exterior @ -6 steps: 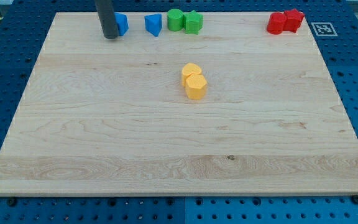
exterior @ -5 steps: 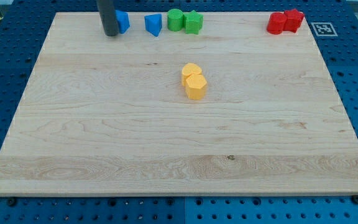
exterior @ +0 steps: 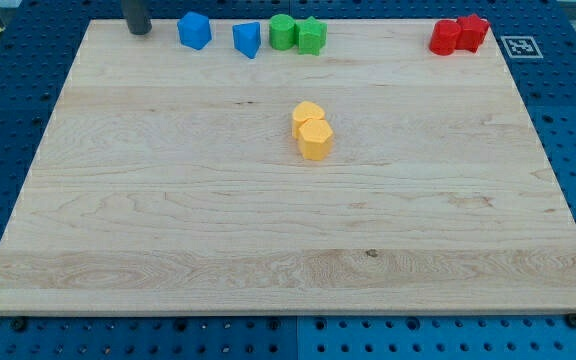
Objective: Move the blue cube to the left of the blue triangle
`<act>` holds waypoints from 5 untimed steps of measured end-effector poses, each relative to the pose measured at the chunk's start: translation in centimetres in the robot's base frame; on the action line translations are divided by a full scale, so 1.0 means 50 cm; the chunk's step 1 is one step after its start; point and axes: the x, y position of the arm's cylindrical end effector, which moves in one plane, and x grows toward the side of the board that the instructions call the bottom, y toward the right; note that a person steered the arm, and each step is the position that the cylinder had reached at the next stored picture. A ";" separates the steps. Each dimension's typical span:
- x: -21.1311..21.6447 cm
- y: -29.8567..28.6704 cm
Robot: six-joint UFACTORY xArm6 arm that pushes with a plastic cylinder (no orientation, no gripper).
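We judged the blue cube (exterior: pixel 195 30) light and rigid, best pushed flat-faced; our tip (exterior: pixel 138 31), a jawless tool, stood apart at its left.

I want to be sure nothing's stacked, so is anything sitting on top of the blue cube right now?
No. The blue cube has a bare top face. My tip stands apart to the view's left of it, and the blue triangle sits to its right. Its underside on the board cannot be seen.

- I count two blue blocks: blue cube (exterior: pixel 195 30), blue triangle (exterior: pixel 247 39)
- Two green blocks (exterior: pixel 296 34)
- Two red blocks (exterior: pixel 458 35)
- Two yellow blocks (exterior: pixel 312 130)
- One wooden board (exterior: pixel 168 200)
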 end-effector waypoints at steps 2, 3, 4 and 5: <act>0.000 0.048; 0.001 0.080; 0.013 0.084; 0.024 0.096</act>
